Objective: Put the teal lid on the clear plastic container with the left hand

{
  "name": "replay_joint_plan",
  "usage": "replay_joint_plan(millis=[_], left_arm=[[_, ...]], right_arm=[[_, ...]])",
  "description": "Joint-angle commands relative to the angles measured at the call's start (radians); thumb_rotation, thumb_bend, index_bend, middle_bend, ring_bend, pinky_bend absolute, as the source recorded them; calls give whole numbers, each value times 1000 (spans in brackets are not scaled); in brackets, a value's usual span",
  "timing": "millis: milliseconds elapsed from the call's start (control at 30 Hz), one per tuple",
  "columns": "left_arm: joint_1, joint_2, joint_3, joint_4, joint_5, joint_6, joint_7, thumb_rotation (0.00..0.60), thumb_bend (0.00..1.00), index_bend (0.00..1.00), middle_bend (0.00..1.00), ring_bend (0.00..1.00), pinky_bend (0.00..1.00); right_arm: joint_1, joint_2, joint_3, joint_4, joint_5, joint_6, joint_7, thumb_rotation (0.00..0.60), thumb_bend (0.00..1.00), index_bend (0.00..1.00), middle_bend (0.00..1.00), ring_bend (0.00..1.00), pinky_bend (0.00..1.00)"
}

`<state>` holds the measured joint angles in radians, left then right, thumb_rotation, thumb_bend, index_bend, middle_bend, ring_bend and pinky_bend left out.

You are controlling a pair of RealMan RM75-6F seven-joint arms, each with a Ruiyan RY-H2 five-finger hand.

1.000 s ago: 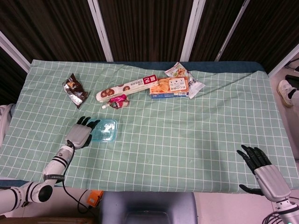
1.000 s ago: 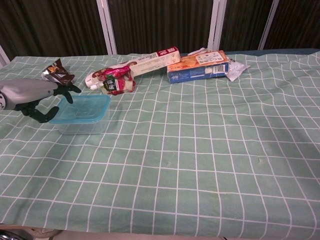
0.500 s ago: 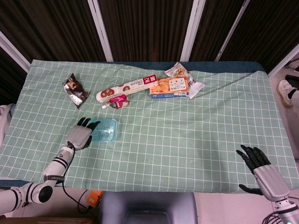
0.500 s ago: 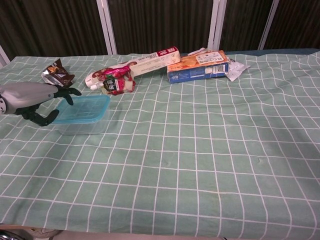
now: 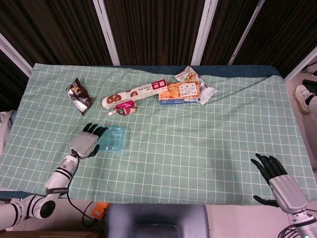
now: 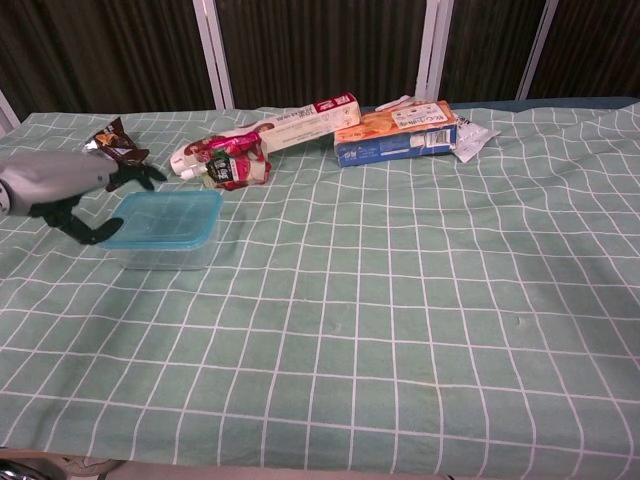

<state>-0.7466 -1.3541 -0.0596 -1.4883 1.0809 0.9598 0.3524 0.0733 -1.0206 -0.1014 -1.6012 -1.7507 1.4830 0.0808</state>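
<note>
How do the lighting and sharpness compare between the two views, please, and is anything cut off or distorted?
Head view: even, soft light, the tablecloth sharp, only a faint shadow under the left robot hand; the right robot hand sits near the frame's edge. Chest view: equally bright, no glare on the teal lid; the left robot hand is cropped at the left edge, and the table's far edge bows slightly.

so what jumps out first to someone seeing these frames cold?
Probably the left hand at the left edge of the green checked tablecloth, fingers at the teal lid sitting on the clear plastic container. Next, the snack packages clustered along the table's far side. The right hand sits apart at the near right corner, fingers spread, holding nothing.
</note>
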Motion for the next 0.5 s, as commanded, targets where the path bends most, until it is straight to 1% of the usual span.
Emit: replay_joint_plan(millis=[33,100,167,233,267,333,367,400,467,500], left_arm=[[64,46,-28,-73,185,195,-84,600,483,0,0,0,31],[101,88,-12,-133,250,264,-96,600,459,0,0,0,29],[156,132,26,-197,317,338,-112,600,445,0,0,0,28],[219,159,78,-229,381,408,-127,600,426,0,0,0,26],[269,170,120,-232,425,460,-135,600,418,0,0,0,25],[350,165,184,-205,488,543,-152,600,398,0,0,0,22],[407,151,220,-169,516,598,-166,600,388,0,0,0,19],[446,136,243,-137,531,632,-183,600,380,0,0,0,14],[517,92,272,-50,552,690,-255,600,370,0,0,0,4],[537,78,277,-21,545,695,-288,600,367,0,0,0,0]], right_arm=[[-1,0,-1,1,-1,1,-1,600,186,45,110,0,0],[-2,-1,-1,1,-2,2,-3,600,186,45,110,0,0],[-4,-2,-1,2,-2,4,-7,600,186,45,110,0,0],[-5,-4,-1,1,-1,5,-12,600,185,45,110,0,0],[-6,-6,0,1,2,3,-19,600,186,45,110,0,0],[-6,-12,1,0,5,-1,-33,600,186,45,110,0,0],[-5,-17,2,-1,7,-5,-46,600,186,45,110,0,0],[-4,-22,4,-3,9,-10,-60,600,186,45,110,0,0],[-2,-37,6,-7,14,-25,-99,600,185,45,110,0,0],[-1,-42,6,-11,17,-31,-112,600,186,45,110,0,0]])
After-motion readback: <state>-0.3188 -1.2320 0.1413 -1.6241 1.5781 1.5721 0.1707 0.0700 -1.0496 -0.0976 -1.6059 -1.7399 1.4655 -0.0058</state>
